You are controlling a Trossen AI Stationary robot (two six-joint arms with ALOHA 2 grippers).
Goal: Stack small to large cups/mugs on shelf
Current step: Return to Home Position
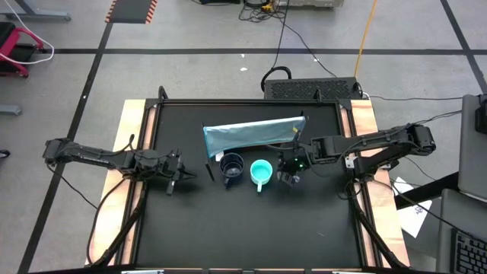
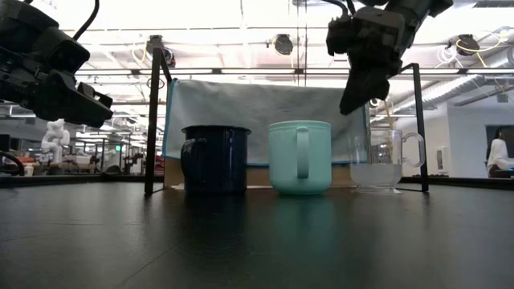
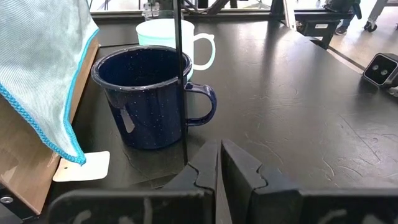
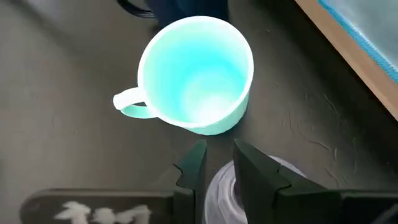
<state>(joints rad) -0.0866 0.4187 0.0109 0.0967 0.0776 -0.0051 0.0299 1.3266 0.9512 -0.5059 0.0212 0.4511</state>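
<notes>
- Three handled mugs stand upright in a row mid-surface (image 1: 251,228), close together but apart. The speckled navy enamel mug (image 2: 215,159) comes first, the smooth turquoise mug (image 2: 299,157) is at its 3 o'clock, and the clear glassy mug (image 2: 384,160) is last.
- The shelf (image 1: 251,134) is a long brown board draped in pale woven cloth with a turquoise stitched hem. It sits at the mugs' 12 o'clock, with a white tag (image 3: 84,167) at its foot.
- The right pincer (image 2: 351,103) hangs above the clear mug — fingers slightly parted, released.
- The left pincer (image 3: 217,165) is at the navy mug's 9 o'clock, clenched on nothing.
</notes>
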